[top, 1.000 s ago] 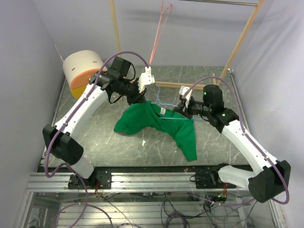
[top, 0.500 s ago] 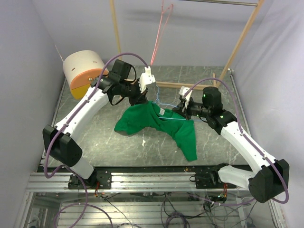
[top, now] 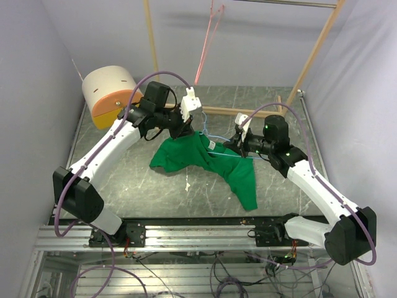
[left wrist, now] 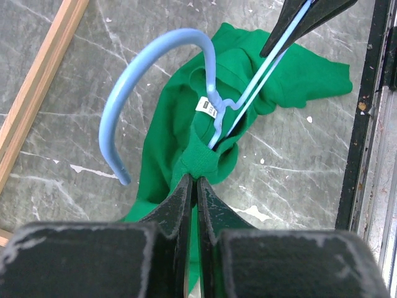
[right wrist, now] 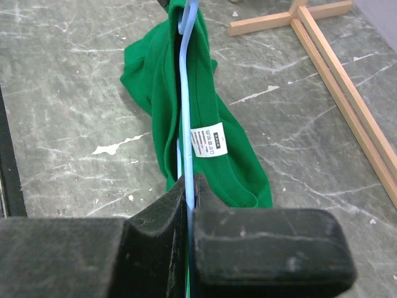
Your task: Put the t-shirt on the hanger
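The bright green t-shirt (top: pixel 239 177) lies crumpled on the marble table, its neck lifted. The light blue wire hanger (top: pixel 218 138) passes through the neck, its hook above the collar. My left gripper (top: pixel 183 128) is shut on a fold of the collar; in the left wrist view (left wrist: pixel 196 180) it pinches green cloth (left wrist: pixel 167 124) just below the hanger's hook (left wrist: pixel 155 49) and the white label (left wrist: pixel 206 107). My right gripper (top: pixel 236 141) is shut on the hanger's wire (right wrist: pixel 186 74). In the right wrist view (right wrist: pixel 189 181) the wire runs over the t-shirt (right wrist: pixel 155 81) beside the label (right wrist: pixel 208 139).
A wooden rack's base bar (top: pixel 248 112) and posts (top: pixel 319 43) stand behind the arms. A pink-red wire hanger (top: pixel 208 37) hangs from the rack. A cream and orange drum (top: pixel 108 93) sits at the back left. A black rail (top: pixel 198 220) marks the table's near edge.
My left gripper has shifted slightly right and back, taking the collar with it. My right arm has edged a little left with the hanger.
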Controlling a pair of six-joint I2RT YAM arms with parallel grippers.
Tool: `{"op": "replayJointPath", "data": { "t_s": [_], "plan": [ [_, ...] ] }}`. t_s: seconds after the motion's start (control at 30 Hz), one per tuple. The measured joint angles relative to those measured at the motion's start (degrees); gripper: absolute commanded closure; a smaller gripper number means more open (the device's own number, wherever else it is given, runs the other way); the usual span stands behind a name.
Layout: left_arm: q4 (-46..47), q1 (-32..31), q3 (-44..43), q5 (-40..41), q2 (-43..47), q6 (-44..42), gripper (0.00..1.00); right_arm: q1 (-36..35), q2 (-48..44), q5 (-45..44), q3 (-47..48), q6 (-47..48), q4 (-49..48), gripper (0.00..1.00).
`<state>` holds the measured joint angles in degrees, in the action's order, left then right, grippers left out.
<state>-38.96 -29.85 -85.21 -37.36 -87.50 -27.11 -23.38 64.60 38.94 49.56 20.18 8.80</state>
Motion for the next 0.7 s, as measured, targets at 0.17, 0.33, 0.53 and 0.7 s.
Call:
{"op": "replayJointPath", "data": {
  "t_s": [0.17,0.33,0.53,0.7],
  "plan": [
    [1.97,0.00,1.53,-0.70,1.07,0.83,0.87,0.00,0.04,0.85,-0.55,-1.40,-1.66,1.00],
    [2.97,-0.02,2.49,-2.08,1.77,1.18,0.85,0.00,0.04,1.81,-1.60,-3.28,-4.26,1.00],
    [4.50,-0.07,3.98,-2.49,2.84,1.49,0.83,0.00,0.04,3.02,-2.01,-5.22,-6.47,1.00],
    [7.54,-0.42,6.32,-0.74,3.74,2.82,0.83,0.00,0.04,4.20,-2.12,-6.12,-8.07,1.00]
  ]
}}
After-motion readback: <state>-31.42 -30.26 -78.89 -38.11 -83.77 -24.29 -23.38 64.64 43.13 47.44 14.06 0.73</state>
